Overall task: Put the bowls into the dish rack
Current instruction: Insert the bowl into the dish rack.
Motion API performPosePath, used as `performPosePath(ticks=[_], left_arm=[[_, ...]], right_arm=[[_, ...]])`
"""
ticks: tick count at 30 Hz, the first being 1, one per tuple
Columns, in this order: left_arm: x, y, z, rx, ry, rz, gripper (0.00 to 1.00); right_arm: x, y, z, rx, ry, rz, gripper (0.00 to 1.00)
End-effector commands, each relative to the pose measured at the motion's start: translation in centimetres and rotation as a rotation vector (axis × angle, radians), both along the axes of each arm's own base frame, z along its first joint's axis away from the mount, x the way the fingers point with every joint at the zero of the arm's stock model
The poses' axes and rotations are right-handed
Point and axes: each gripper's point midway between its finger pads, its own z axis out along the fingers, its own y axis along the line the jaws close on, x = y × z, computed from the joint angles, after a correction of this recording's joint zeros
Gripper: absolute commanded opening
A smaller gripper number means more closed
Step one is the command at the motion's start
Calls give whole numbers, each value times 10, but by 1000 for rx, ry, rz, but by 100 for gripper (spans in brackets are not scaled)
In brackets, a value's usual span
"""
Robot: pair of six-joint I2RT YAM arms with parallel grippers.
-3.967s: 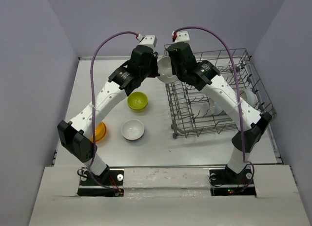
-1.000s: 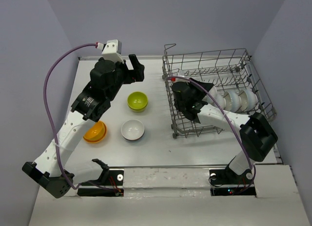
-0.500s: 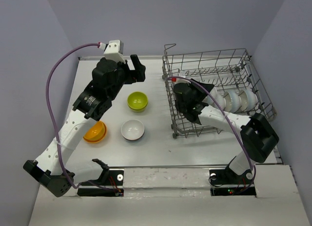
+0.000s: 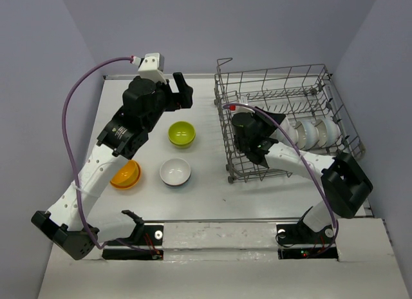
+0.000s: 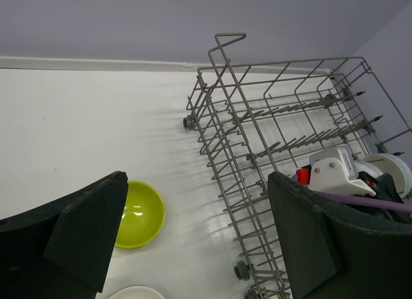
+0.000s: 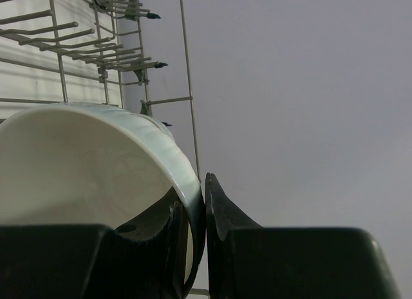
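Observation:
The grey wire dish rack (image 4: 277, 72) stands on the right of the table. My right gripper (image 4: 252, 133) reaches low into its left half. In the right wrist view this gripper (image 6: 193, 196) is shut on the rim of a white bowl (image 6: 84, 176), one finger inside and one outside. More white bowls (image 4: 310, 131) stand on edge among the tines further right. A lime green bowl (image 4: 182, 133), a white bowl (image 4: 175, 172) and an orange bowl (image 4: 126, 174) sit on the table to the left. My left gripper (image 4: 179, 91) hovers open and empty above the lime bowl (image 5: 138, 215).
The rack's tall left wall (image 5: 225, 138) rises between the loose bowls and the rack's inside. The left arm's purple cable (image 4: 80, 112) arcs over the table's left side. Walls close in the table at the back and both sides.
Since four seconds ago the arms have left the rack's back left corner; the left one swung away empty and the right carried the white bowl down into the rack. Over the last second the right gripper sank slightly.

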Motion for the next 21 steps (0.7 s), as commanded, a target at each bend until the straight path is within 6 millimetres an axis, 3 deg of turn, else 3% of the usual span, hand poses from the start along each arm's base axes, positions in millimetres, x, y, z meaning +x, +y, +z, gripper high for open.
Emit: performPosePath(ticks=[1, 11, 21], left_arm=[[3, -2, 10, -25, -38, -1, 99], [3, -2, 8, -22, -36, -2, 99], [3, -3, 8, -20, -35, -8, 99]], right_arm=[[-18, -10, 0, -25, -15, -80, 1], [-10, -3, -9, -49, 10, -75, 1], [-4, -9, -11, -57, 16, -108, 1]])
